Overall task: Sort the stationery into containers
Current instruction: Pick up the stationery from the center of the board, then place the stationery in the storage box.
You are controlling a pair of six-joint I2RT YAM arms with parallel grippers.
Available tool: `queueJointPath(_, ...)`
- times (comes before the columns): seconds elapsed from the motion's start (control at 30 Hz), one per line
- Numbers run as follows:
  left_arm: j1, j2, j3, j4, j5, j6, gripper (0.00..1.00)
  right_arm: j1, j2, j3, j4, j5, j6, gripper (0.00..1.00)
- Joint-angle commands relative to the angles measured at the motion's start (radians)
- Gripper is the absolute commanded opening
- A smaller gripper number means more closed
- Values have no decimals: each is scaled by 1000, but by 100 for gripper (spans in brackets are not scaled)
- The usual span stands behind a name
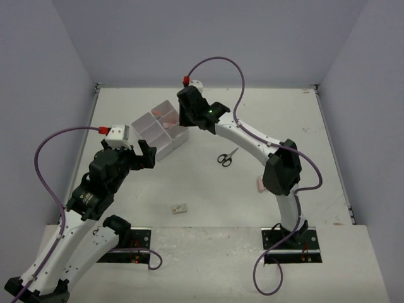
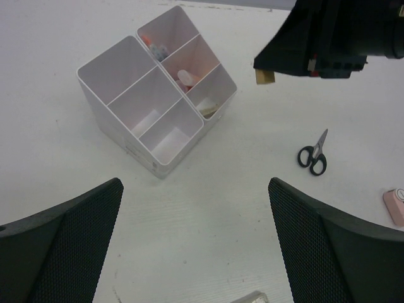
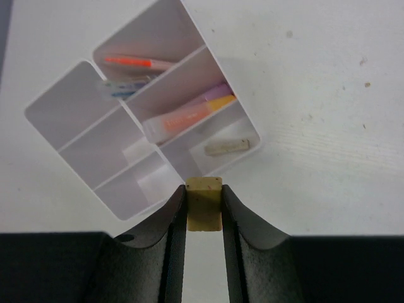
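Currently, 1 beige eraser [image 3: 204,208], long axis along the fingers, is hanging pinched in the right gripper [image 3: 203,197] above the containers' [image 3: 82,117] near corner, the compartment holding 1 white eraser [image 3: 226,147] lying just ahead; the left gripper [image 2: 196,208] is hovering spread, farther off.

We read this as a robotics lab test cell: a bare white tabletop [image 1: 297,120] boxed in by 3 plain pale grey walls [image 1: 208,38], with 2 black-and-white robot arms [image 1: 252,142] bolted on black base plates [image 1: 291,243], trailing purple cables [image 1: 218,59].
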Motion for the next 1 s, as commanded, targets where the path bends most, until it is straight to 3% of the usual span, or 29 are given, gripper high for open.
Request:
queueJointPath(0.0,12,3,-6,34,15,14,100,-6,83,117,38,39,50,21)
queueJointPath(0.97,12,-3,-7,35,20,14,100,-17,266,177,123,-47,7,26)
